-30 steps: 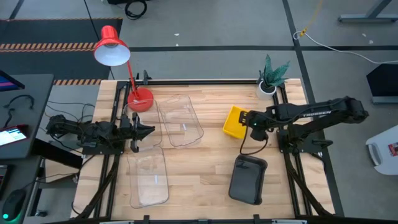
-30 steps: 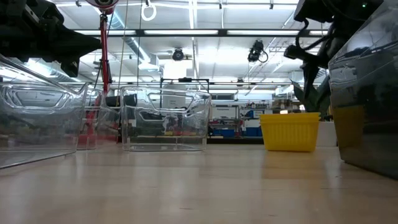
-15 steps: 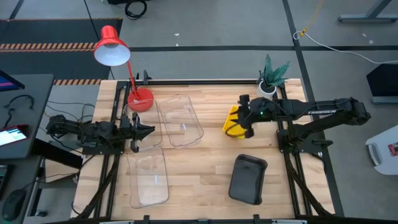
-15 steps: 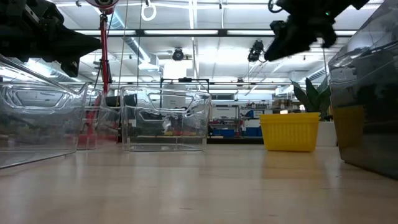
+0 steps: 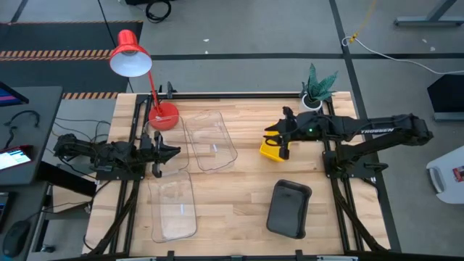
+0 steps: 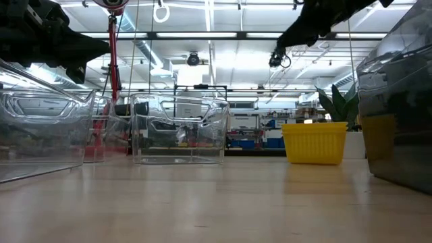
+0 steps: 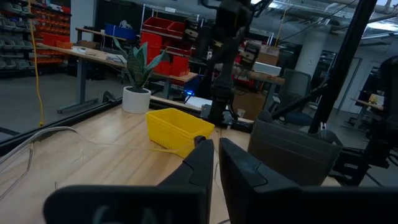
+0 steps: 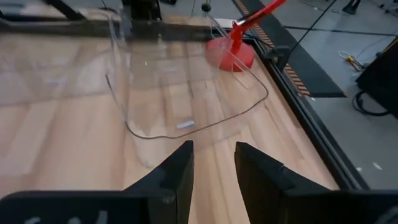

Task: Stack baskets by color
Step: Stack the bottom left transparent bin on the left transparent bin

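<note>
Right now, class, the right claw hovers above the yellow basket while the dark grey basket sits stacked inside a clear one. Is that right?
Not quite. The high view shows the dark grey basket alone on the table, apart from all three clear baskets. The right claw does hover above the yellow basket.

A pale wooden table [image 5: 232,210] carries everything. On its left half lie three clear baskets, two side by side towards the back, one of them by the red lamp's base [image 5: 163,116], the third [image 5: 174,206] nearer the front. On the right half sit a yellow basket [image 5: 271,147] towards the back, a grey basket [image 5: 289,209] near the front, and a potted plant [image 5: 315,90] at the far corner.
</note>
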`<state>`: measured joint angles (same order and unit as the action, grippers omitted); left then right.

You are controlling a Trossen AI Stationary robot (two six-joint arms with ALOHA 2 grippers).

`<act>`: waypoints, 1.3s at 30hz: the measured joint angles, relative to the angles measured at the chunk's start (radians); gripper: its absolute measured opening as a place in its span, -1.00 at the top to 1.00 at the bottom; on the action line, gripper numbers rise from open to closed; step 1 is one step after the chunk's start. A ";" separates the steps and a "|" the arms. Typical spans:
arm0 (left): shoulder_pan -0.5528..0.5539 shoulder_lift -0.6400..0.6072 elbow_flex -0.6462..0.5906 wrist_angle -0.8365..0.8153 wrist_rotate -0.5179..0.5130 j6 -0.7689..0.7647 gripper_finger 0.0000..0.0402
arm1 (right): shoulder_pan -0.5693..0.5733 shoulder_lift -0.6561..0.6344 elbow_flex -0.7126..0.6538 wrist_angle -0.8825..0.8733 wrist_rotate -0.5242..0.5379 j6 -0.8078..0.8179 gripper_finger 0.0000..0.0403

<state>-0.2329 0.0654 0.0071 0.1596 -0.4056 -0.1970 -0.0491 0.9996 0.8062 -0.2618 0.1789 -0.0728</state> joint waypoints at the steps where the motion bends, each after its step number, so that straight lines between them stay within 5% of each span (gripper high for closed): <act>1: 0.000 0.000 0.000 0.000 0.000 0.000 0.86 | 0.007 -0.009 0.000 -0.003 0.001 0.015 0.40; 17: 0.000 0.000 0.000 0.000 0.000 -0.006 0.84 | 0.213 -0.157 -0.110 0.070 0.243 0.209 0.40; 25: 0.000 0.000 0.000 0.023 0.002 -0.181 0.86 | 0.335 -0.156 -0.148 0.144 0.326 0.337 0.40; 35: -0.003 0.012 0.035 0.018 0.198 -0.295 0.89 | 0.489 -0.169 -0.149 0.233 0.507 0.205 0.40; 39: -0.007 0.061 0.085 -0.037 0.208 -0.267 0.90 | 0.489 -0.180 -0.149 0.185 0.496 0.186 0.41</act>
<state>-0.2401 0.1260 0.0919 0.1229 -0.1972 -0.4644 0.4397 0.8194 0.6575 -0.0771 0.6748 0.1133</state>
